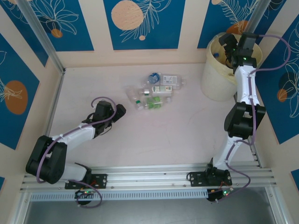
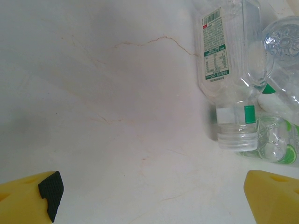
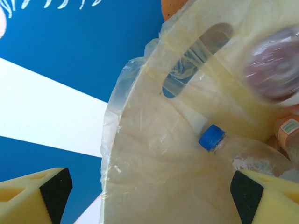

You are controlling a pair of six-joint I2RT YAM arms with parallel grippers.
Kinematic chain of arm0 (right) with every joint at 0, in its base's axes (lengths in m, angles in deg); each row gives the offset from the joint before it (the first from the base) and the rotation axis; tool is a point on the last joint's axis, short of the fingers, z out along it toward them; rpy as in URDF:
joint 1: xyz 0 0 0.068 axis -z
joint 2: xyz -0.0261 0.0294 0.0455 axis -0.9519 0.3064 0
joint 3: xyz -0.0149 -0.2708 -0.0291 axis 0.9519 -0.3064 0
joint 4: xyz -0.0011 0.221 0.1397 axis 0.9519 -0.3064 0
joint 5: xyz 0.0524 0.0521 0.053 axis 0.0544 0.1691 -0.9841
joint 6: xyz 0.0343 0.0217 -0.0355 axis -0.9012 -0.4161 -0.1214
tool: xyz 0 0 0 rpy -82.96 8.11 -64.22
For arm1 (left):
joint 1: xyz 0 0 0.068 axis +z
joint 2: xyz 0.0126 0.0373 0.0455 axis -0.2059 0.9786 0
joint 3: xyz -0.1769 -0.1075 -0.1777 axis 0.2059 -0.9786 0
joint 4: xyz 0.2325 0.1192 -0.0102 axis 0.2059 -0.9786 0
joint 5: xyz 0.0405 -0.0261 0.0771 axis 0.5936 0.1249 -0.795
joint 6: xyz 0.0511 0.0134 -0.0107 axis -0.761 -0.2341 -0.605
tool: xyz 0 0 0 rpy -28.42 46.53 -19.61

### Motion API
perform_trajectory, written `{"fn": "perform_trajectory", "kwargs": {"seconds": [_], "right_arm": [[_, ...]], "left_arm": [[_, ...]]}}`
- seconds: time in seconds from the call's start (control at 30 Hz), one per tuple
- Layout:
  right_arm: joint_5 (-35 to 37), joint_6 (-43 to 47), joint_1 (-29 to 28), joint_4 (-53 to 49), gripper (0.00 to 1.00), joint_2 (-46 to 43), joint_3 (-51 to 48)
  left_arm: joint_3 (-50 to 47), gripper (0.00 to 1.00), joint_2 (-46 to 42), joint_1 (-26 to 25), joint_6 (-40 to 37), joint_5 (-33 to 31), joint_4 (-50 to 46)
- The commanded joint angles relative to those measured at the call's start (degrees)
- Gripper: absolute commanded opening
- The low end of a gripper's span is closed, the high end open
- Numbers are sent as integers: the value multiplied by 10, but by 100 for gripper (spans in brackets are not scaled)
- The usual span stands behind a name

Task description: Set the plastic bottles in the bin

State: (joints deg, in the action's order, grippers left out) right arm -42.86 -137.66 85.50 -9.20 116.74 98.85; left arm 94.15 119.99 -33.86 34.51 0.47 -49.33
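Observation:
Several clear plastic bottles (image 1: 154, 91) lie in a heap on the table's middle. My left gripper (image 1: 117, 115) rests low just left of the heap, open and holding nothing. Its wrist view has a white-labelled bottle (image 2: 226, 70) with a clear cap lying ahead on the right, and the left gripper (image 2: 152, 200) over bare table. My right gripper (image 1: 228, 46) hangs over the cream bin (image 1: 216, 81) at the back right. It is open (image 3: 150, 191) above the bag lining. Inside lies a blue-capped bottle (image 3: 247, 154), and a blurred bottle (image 3: 275, 65) is in motion beyond it.
Blue and cream patterned walls (image 1: 140, 23) close the table at the back and sides. A metal rail (image 1: 149, 175) runs along the near edge. The bin stands against the right wall. Bare tabletop (image 1: 177, 135) lies between the two arms.

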Motion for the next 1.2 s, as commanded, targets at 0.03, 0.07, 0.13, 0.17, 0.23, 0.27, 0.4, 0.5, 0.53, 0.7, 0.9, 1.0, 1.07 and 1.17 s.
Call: {"fn": "perform_trajectory", "kwargs": {"seconds": [0.03,0.07,0.13,0.17,0.23,0.27,0.4,0.5,0.53,0.7,0.9,1.0,1.07,1.17], "right_arm": [[-17,19,-3,28,91,-66,-35],[-24,20,-2,34,91,-74,-45],[-36,21,-3,44,91,-90,-63],[-40,23,-4,47,91,-95,-71],[-46,27,-5,59,91,-113,-94],[-47,29,-7,64,91,-121,-104],[-52,28,-7,89,91,-156,-149],[-65,30,-10,99,92,-180,-175],[-69,34,-13,102,92,-189,-183],[-88,66,-32,98,93,-233,-224],[-102,89,-65,103,100,-301,-308],[-104,104,-81,104,100,-338,-356],[-110,113,-90,104,99,-360,-385],[-116,114,-97,114,100,-391,-431]], "left_arm": [[5,100,5,10,4,-2,-5],[7,100,6,9,1,4,-4],[12,100,11,9,-10,19,-2],[15,100,14,9,-15,27,-1],[25,100,23,9,-31,46,-3],[31,100,27,9,-35,53,-7],[53,100,43,9,-39,66,-25],[55,100,47,9,-39,74,-20],[54,100,48,9,-38,78,-16],[54,100,48,9,-38,84,-10],[97,100,54,-14,-53,24,-78],[133,100,68,-30,-54,-10,-116],[157,100,84,-43,-53,-29,-135],[196,100,118,-61,-43,-51,-159]]}}
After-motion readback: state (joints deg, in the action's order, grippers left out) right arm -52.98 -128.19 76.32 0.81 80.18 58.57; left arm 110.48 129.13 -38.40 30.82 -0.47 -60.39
